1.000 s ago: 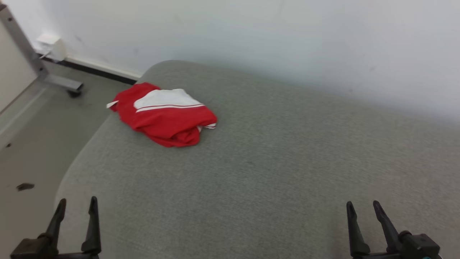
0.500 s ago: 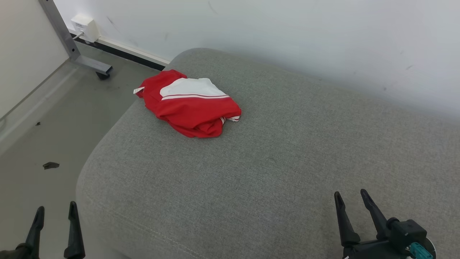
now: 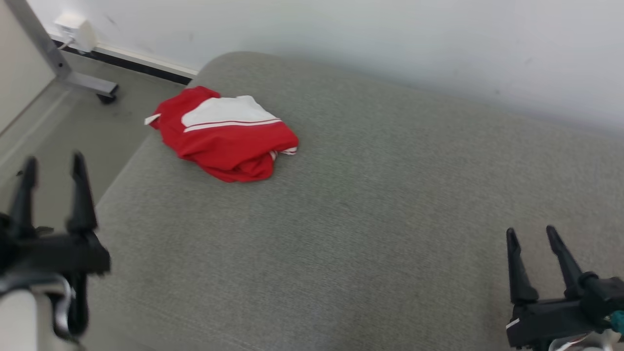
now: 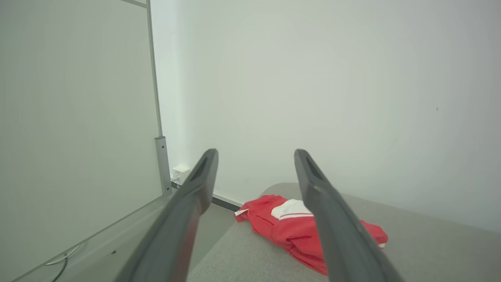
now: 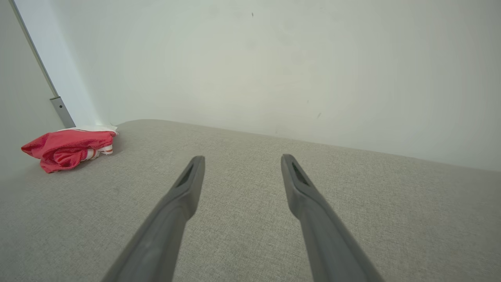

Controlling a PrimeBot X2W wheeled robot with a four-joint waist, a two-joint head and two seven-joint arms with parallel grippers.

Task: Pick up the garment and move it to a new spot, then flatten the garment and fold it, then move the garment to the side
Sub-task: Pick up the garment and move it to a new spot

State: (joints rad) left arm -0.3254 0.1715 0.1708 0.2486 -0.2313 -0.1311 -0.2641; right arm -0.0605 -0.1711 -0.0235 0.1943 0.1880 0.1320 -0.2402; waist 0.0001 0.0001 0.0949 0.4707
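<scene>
The garment [image 3: 224, 134], red with a white panel and thin striping, is seen bunched in a loose heap near the far left corner of the grey bench [image 3: 370, 204]. The left gripper [image 3: 53, 160] and right gripper [image 3: 530, 230] are held spread and empty, well apart from it.

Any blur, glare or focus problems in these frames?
Head view: left claw smeared by blur, crumpled red-and-white garment and grey fabric cushion slightly soft. Left wrist view: garment crisp, light flat, no glare. Right wrist view: right claw sharp, faint shadow beside garment.
</scene>
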